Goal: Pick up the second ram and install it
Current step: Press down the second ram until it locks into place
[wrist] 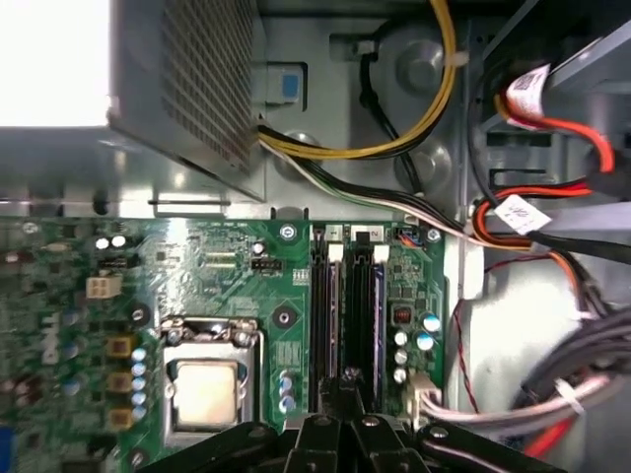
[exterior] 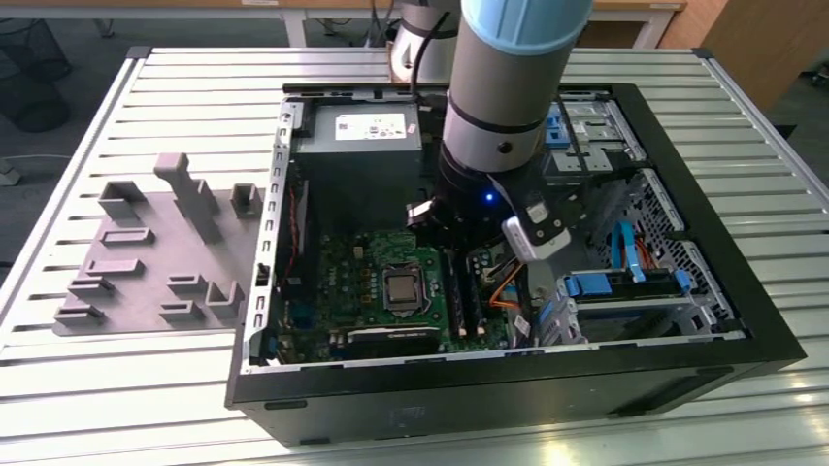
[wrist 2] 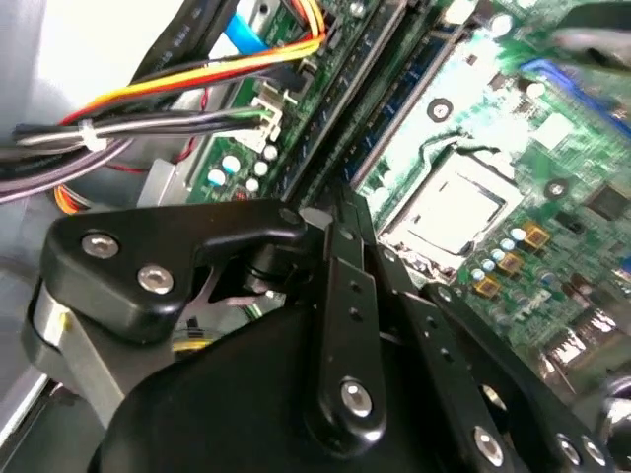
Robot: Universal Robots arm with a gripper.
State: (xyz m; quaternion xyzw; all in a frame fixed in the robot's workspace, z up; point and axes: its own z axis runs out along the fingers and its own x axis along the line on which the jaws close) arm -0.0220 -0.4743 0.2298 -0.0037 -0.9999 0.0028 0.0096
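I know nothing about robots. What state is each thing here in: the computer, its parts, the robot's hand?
computer case: lying on its side, panel off, inside exposed.
processor: bare in its socket, no cooler over it.
second ram: standing in one of the memory slots; fully clicked in or not, cannot tell.
hand: down inside the case, at the ram's end.
grey parts tray: lying beside the case.
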